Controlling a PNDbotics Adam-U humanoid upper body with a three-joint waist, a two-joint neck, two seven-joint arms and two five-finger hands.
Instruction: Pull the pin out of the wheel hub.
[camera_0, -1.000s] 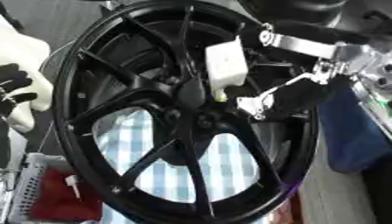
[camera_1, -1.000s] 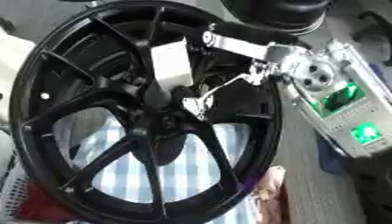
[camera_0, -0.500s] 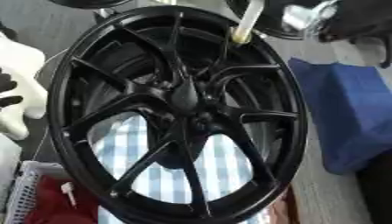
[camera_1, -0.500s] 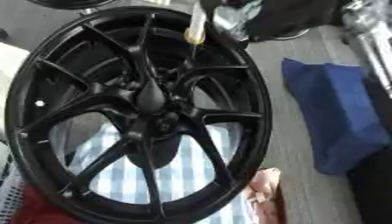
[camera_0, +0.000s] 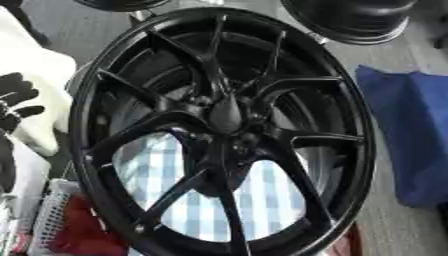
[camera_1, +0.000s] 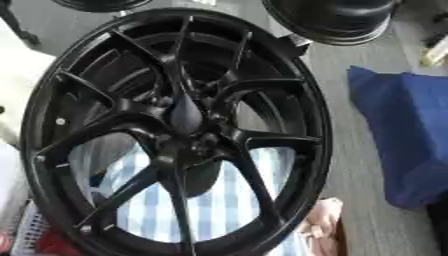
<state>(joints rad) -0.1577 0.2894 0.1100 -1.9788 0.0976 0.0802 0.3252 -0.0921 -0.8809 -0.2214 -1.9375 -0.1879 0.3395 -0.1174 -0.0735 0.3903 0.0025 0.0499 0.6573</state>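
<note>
At the far left edge we see our left hand (camera_0: 16, 102), black fingers curled and holding nothing, against a white shape (camera_0: 35, 85). The black wheel hub (camera_0: 223, 135) fills the middle, its spokes over a blue-checked cloth (camera_0: 262, 200). We cannot make out the pin. A blue cloth (camera_1: 398, 145) lies right. Our right hand is out of view.

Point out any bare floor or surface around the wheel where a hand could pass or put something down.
Bare grey surface runs between the black wheel and the blue cloth. The left side is crowded: the left hand, something white, a mesh basket. Checked cloth shows through the spokes.
</note>
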